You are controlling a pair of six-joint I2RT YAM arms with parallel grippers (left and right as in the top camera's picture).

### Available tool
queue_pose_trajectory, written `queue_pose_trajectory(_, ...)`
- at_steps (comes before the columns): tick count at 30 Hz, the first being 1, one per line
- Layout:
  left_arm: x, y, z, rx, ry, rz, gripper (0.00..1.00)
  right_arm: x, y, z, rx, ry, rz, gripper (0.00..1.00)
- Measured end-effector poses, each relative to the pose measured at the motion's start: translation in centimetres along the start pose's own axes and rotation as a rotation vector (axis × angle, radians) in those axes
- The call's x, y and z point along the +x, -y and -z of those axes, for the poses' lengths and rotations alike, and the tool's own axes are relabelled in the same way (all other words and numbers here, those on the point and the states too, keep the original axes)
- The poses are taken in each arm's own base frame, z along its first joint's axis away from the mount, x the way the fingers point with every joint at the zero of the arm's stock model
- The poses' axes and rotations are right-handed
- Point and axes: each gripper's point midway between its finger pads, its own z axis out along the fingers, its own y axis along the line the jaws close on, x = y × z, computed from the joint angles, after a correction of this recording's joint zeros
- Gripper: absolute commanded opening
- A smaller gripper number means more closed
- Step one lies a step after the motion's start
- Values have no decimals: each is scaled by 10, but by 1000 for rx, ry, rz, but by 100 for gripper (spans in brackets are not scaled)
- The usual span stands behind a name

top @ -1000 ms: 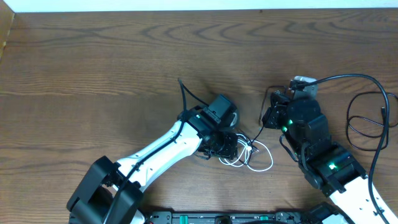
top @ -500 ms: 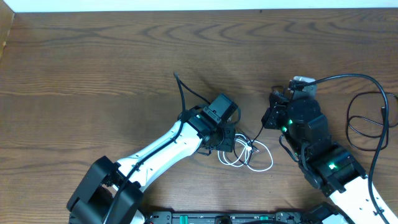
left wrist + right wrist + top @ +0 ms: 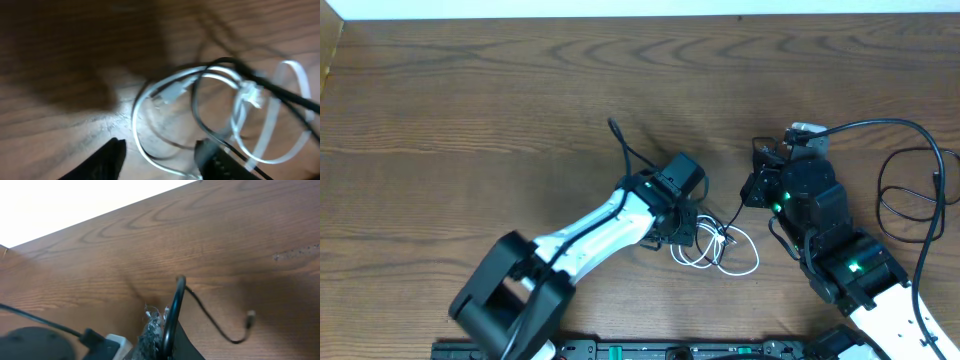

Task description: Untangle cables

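Observation:
The white cable (image 3: pixel 730 255) lies in loops on the wooden table, right of my left gripper (image 3: pixel 688 230). In the left wrist view the white cable (image 3: pixel 165 92) loops between my open fingers (image 3: pixel 162 152), which straddle one strand near the table. The black cable (image 3: pixel 280 92) crosses the white loops. It runs from the tangle up to my right gripper (image 3: pixel 752 190). In the right wrist view my right gripper (image 3: pixel 167 335) is shut on the black cable (image 3: pixel 175 305). The cable's short free end with a small plug (image 3: pixel 250 315) hangs in the air above the table.
A thin dark cable loops on the table at the far right. A white block (image 3: pixel 807 130) sits on the right wrist. A thin black strand (image 3: pixel 617 135) sticks out up-left from behind the left wrist. The table's far edge (image 3: pixel 125 207) meets a white wall.
The left arm's lower links swung right while its gripper stayed over the white loops. The thin black strand's tip swayed left, then back. The right arm has not moved.

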Motion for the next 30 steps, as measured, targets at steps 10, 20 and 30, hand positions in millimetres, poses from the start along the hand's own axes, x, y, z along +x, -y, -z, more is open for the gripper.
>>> queue_pose_trajectory(10, 2, -42, -3, -169, -16, 27, 7, 11, 40, 2, 171, -39, 24, 1)
queue_pose_trajectory(20, -11, -142, 35, -340, 0, 293, 7, -8, 186, 45, 776, 30, -71, 1)
queue_pose_trajectory(30, -12, -219, 57, -336, 10, 583, 8, -10, 275, 77, 990, 53, -352, 1)
